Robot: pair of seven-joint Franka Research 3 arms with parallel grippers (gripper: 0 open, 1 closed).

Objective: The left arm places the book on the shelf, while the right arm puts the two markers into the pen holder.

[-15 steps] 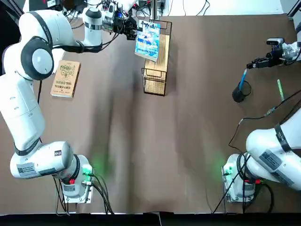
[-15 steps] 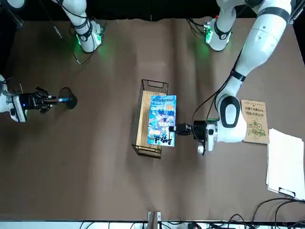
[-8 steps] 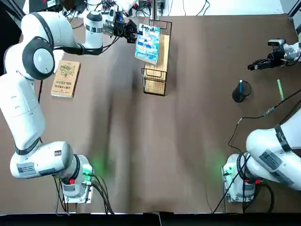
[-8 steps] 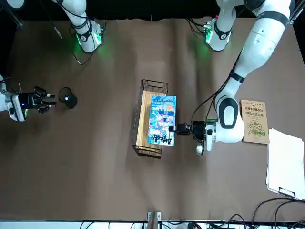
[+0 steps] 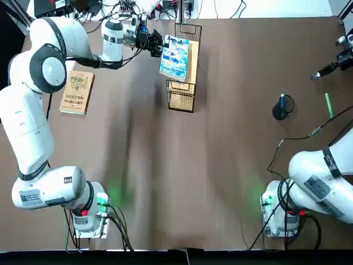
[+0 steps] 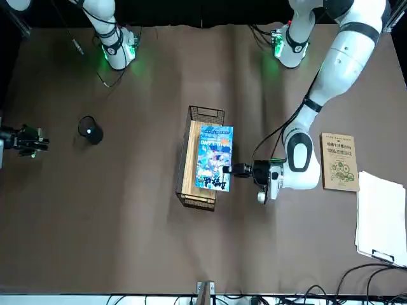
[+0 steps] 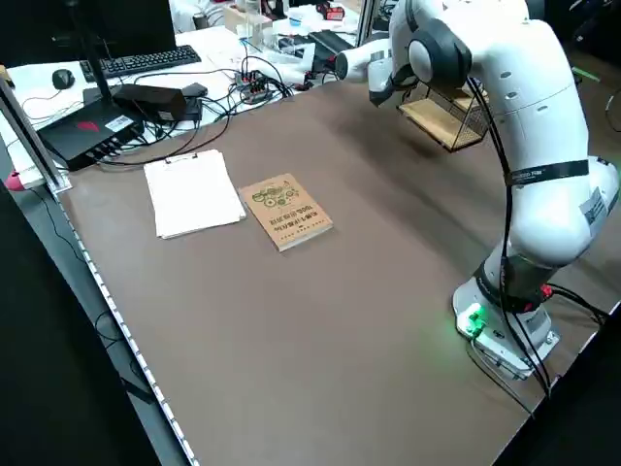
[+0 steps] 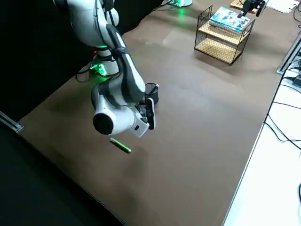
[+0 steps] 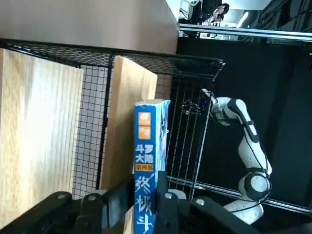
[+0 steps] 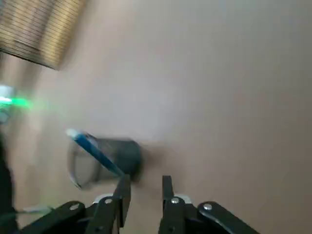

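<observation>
1. So the book (image 5: 174,59) was lying over the shelf's upper board, jutting past the side the left arm reached in from. I couldn't tell if it was bearing on the wood yet.
2. Left gripper (image 6: 227,169) was at that jutting edge, fingers pinching the spine. Imo the trick was keeping the cover level and easing it inward until the board carried most of it, then letting go. Release early and it might tip off.
3. The shelf (image 8: 218,49) was wire, so I'd have watched for corners snagging and pushed gently so the rack didn't slide.
4. Pen holder (image 5: 279,111), well apart from the rack, had the blue marker (image 5: 282,101) in it.
5. Right gripper (image 10: 146,179) was up beyond the holder, fingers spread, nothing between them. Green marker (image 5: 329,105) lay on the table near a cable (image 5: 298,138), so a mid-barrel grab clear of that seemed smart.
</observation>
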